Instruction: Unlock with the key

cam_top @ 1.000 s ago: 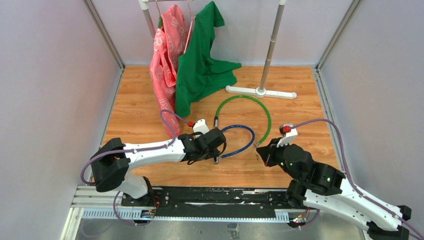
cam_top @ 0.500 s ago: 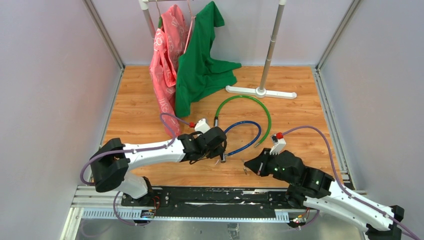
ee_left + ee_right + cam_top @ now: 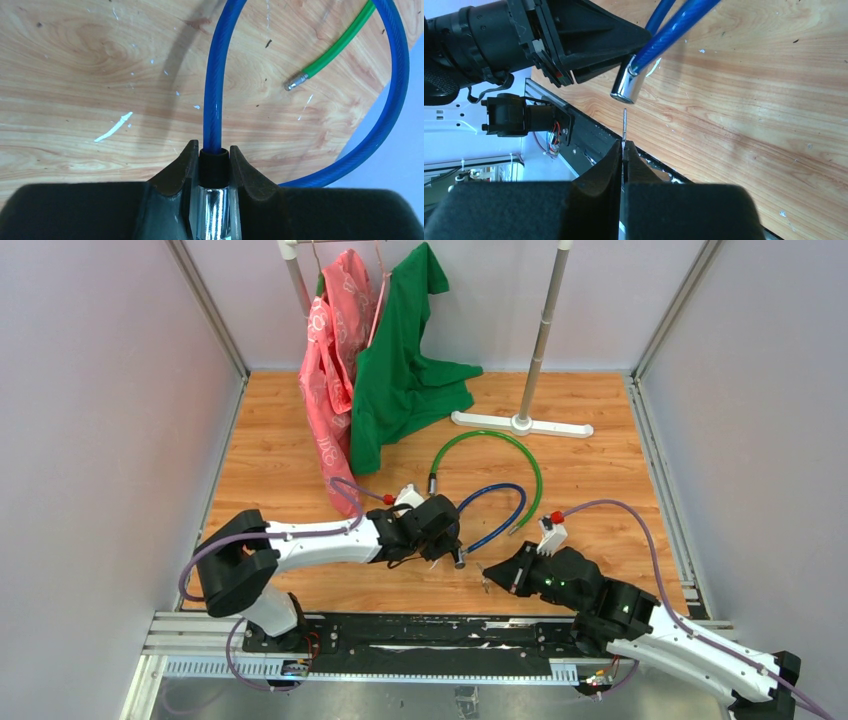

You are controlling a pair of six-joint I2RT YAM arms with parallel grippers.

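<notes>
clamps the left gripper (image 3: 215, 157) on the chrome lock barrel (image 3: 628, 85), above the wooden table (image 3: 600, 490) near its front middle, blue cable (image 3: 216, 90) looping away. pinches the key (image 3: 624, 125) tight in the right gripper (image 3: 623, 150). reveals only at the right wrist the key tip just short of the barrel's end.

Of the key (image 3: 624, 120) only a thin blade shows, its head hidden in the right gripper (image 3: 624, 146); the lock cylinder (image 3: 213, 216) runs off the left wrist view's bottom edge.
</notes>
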